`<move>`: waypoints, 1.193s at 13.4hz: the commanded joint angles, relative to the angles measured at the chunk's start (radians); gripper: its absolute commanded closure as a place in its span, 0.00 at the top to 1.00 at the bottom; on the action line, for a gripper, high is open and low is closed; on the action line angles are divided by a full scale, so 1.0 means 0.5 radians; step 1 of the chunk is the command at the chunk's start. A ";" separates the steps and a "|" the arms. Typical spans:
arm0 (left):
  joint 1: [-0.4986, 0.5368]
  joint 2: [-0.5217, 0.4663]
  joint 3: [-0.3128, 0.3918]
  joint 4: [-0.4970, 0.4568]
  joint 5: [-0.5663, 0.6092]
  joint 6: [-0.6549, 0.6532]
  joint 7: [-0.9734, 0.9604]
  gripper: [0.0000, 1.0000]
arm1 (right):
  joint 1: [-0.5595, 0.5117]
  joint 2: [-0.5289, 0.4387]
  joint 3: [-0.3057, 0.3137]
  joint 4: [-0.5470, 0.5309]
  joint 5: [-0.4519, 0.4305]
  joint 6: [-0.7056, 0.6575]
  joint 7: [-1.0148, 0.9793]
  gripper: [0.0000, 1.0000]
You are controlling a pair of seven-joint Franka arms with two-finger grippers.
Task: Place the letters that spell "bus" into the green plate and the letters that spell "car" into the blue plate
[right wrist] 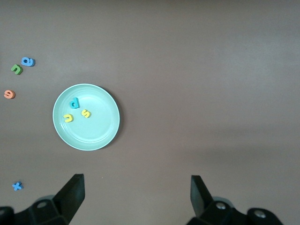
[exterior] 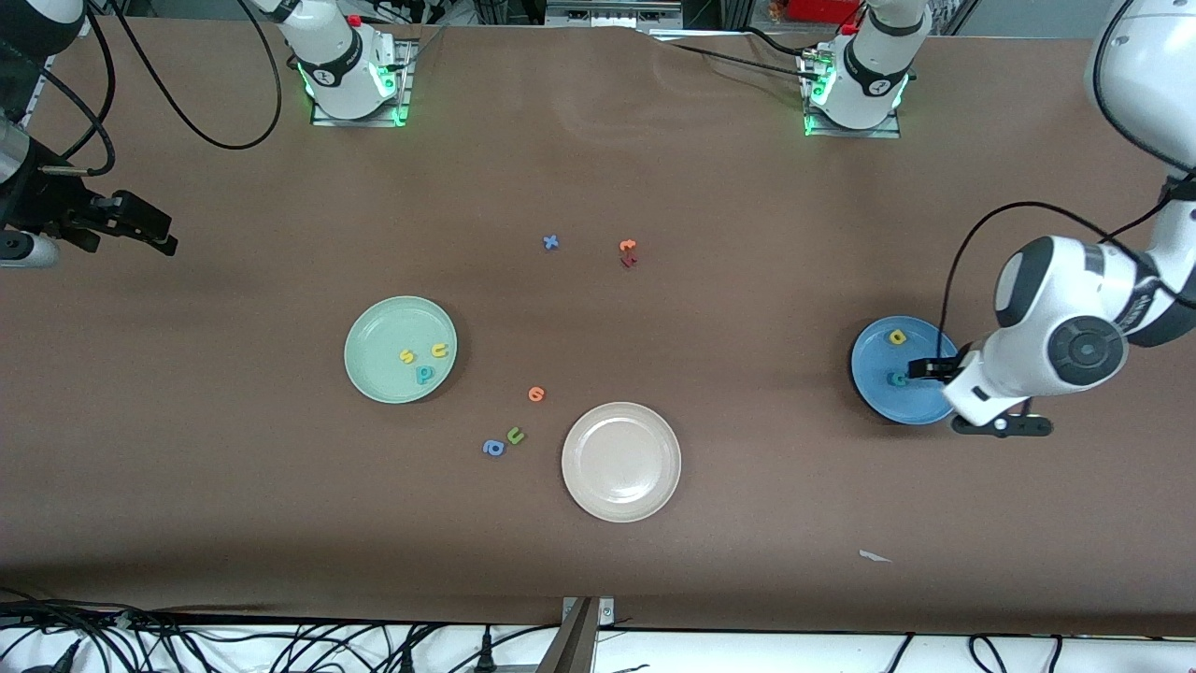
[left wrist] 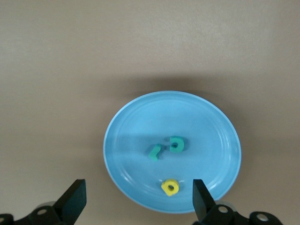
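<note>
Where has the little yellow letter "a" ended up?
The yellow a lies in the blue plate at the left arm's end of the table, apart from the teal c and teal r, under the left gripper.

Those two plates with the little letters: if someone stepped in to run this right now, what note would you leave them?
Left gripper: open, empty, over the blue plate.
Right gripper: open, empty, waiting at its own end of the table.
Green plate: holds teal b, yellow u and yellow s. "bus" done.
Blue plate: holds teal c, teal r and yellow a. "car" looks done.
Left: nothing to sort; the stray letters on the table and the white plate are not part of the job. Draw the left arm back.
</note>
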 commanded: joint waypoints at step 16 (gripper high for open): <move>-0.875 -1.046 0.994 -0.027 -0.789 -0.653 0.509 1.00 | -0.002 0.018 -0.012 0.046 0.020 -0.035 -0.031 1.00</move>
